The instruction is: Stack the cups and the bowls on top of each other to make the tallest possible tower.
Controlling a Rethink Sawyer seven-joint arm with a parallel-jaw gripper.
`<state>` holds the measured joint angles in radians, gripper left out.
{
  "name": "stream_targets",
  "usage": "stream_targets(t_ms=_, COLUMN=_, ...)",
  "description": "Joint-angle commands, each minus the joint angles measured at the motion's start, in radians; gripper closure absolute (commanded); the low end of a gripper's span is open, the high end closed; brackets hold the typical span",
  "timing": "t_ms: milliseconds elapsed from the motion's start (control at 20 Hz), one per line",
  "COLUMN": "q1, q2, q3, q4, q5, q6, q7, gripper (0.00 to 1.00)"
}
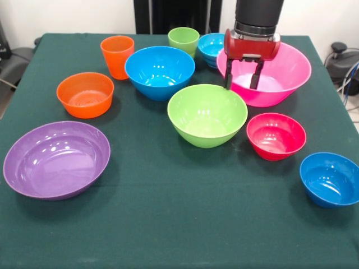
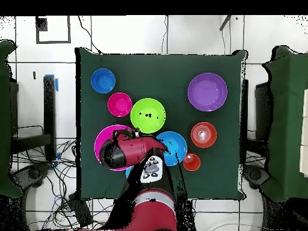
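Nothing is stacked yet: every bowl and cup sits separately on the counter (image 1: 168, 224). My fingers (image 1: 242, 84) hang fully open and empty over the pink bowl (image 1: 286, 73), at its rim nearest the lime green bowl (image 1: 207, 115). Risk, as I judge it: descending here could strike either rim and shove both bowls.

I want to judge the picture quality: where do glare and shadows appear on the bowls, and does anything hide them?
Front view: white glare spots on the purple bowl, the large blue bowl and the pink bowl; soft shadows lie under each bowl on the cloth. Overhead view: the arm hides most of the pink bowl; glare is weak there.
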<state>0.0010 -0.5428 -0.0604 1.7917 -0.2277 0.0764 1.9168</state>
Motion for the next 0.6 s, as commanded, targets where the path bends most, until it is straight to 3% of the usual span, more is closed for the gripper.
stream_targets(t_ms=50, q1=-0.023, q2=0.046, q3=0.109, q4=0.041, q5=-0.035, q6=-0.114, q7=0.124, gripper=0.0)
stream_targets(t_ms=100, q1=-0.021, q2=0.046, q3=0.106, q4=0.041, q5=-0.033, q6=-0.118, q7=0.123, gripper=1.0)
stream_targets(t_ms=350, q1=-0.022, q2=0.048, q3=0.108, q4=0.041, q5=-0.032, q6=-0.116, q7=0.117, gripper=1.0)
stream_targets(t_ms=600, q1=-0.07, q2=0.042, q3=0.165, q4=0.065, q5=-0.041, q6=-0.114, q7=0.107, gripper=1.0)
